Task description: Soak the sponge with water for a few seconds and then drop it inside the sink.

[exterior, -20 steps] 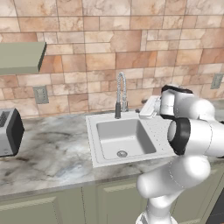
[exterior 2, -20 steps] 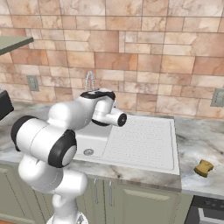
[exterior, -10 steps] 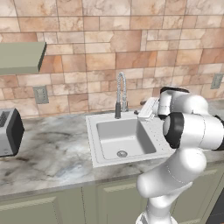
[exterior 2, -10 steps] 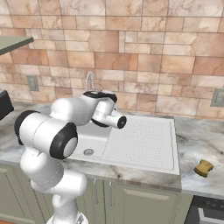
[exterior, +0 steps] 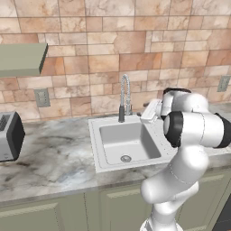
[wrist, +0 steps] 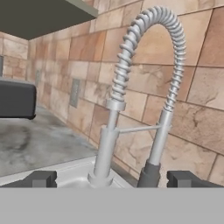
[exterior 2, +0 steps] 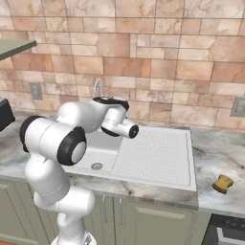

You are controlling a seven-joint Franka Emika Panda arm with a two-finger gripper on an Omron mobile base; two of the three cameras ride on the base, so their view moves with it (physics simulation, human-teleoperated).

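Note:
The sponge (exterior 2: 223,183), a small yellow-ochre block, lies on the marble counter to the right of the drainboard (exterior 2: 155,155), far from my hand. The sink (exterior: 104,156) is a pale square basin with a round drain (exterior: 126,158) and a coiled chrome tap (exterior: 124,96). My gripper (wrist: 113,180) is open with nothing between its fingers. It hovers over the sink's right side and looks at the tap (wrist: 146,83) from close by. I see no water running from the tap. My white hand (exterior: 151,111) sits just right of the tap.
A dark toaster (exterior: 9,136) stands on the counter at the far left, under a grey-green shelf (exterior: 22,58). Wall outlets (exterior: 42,97) sit on the brick backsplash. A stove edge (exterior 2: 225,233) shows at the lower right, below the sponge.
The arm's elbow has shifted slightly. The hand stays by the tap and the gripper stays open. The sponge has not moved.

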